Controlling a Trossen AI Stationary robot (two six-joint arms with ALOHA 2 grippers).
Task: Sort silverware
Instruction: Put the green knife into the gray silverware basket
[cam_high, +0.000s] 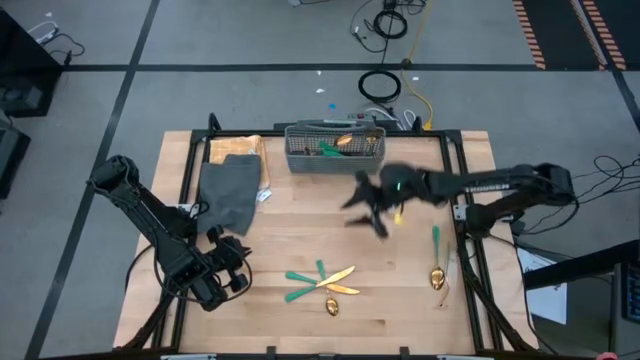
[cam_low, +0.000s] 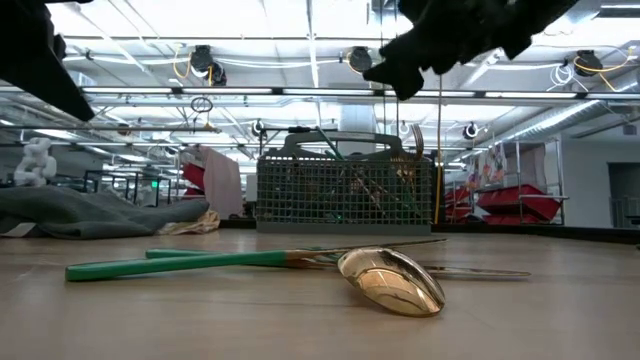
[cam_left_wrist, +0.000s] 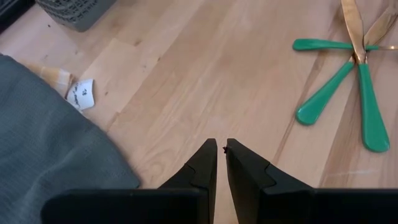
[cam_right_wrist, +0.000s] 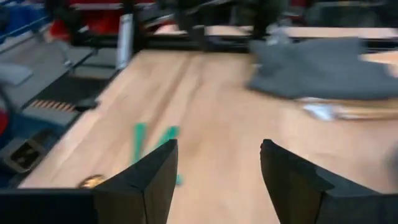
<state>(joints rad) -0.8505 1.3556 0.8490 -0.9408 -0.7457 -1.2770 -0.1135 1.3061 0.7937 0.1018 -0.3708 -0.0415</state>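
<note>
Silverware lies on the bench (cam_high: 400, 300) and in the basket; both pincers hold nothing.

Near front, the left pincer (cam_left_wrist: 220, 152) hovers pressed together beside crossed green-handled silverware (cam_high: 320, 282). Only the low view shows a gold spoon (cam_low: 392, 280) close up. The right pincer (cam_right_wrist: 217, 163), spread, hangs before the grey mesh basket (cam_high: 335, 148), which holds utensils.

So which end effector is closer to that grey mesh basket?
The right end effector, hovering open just in front of the grey mesh basket. The left end effector sits far off, past the grey cloth.
</note>
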